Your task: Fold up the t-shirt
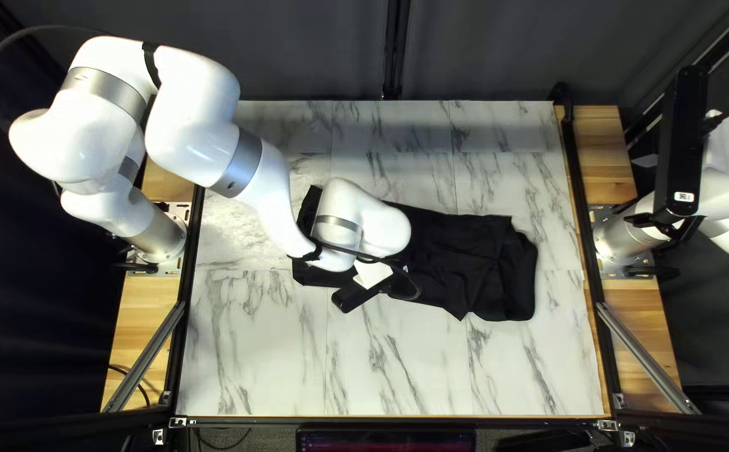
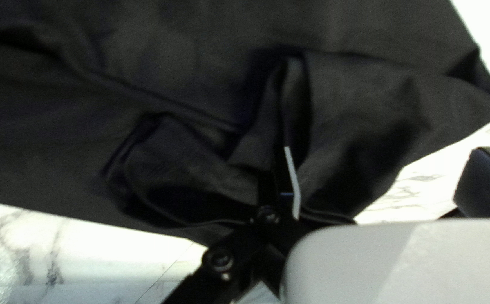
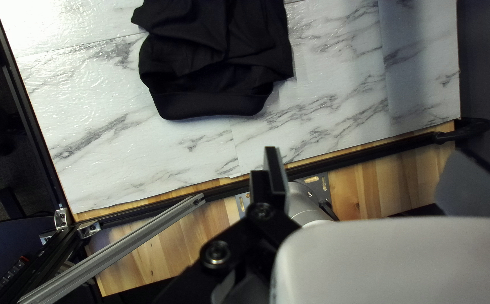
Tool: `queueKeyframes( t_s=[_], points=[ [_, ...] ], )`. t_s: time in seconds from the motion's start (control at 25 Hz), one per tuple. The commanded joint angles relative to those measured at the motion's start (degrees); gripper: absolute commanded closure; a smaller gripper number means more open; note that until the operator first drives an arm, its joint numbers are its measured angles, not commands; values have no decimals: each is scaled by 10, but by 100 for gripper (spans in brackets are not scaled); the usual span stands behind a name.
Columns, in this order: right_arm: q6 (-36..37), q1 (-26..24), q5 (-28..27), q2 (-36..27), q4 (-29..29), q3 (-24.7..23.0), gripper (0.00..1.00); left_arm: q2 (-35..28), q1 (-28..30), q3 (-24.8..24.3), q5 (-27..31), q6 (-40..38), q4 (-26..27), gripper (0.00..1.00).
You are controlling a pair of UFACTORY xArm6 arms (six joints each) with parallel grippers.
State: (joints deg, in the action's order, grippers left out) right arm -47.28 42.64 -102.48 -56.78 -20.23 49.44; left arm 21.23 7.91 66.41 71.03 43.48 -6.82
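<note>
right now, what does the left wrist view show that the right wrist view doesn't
Only left wrist: the left gripper, open, close over bunched folds of the black t-shirt. Only right wrist: the right gripper, open, off the cloth over the wooden border, plus a frame strut and the shirt's hem lying flat. Both: the t-shirt on the marble tabletop.
</note>
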Motion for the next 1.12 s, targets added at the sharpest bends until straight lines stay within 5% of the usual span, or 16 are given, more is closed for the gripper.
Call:
queueKeyframes(
  t_s=[0.04,1.12],
  points=[
    [0,0,0,0,0,0,0,7,4,-1,10,1,1,0],
    [0,0,0,0,0,0,0,-9,6,4,11,22,11,0]
  ],
)
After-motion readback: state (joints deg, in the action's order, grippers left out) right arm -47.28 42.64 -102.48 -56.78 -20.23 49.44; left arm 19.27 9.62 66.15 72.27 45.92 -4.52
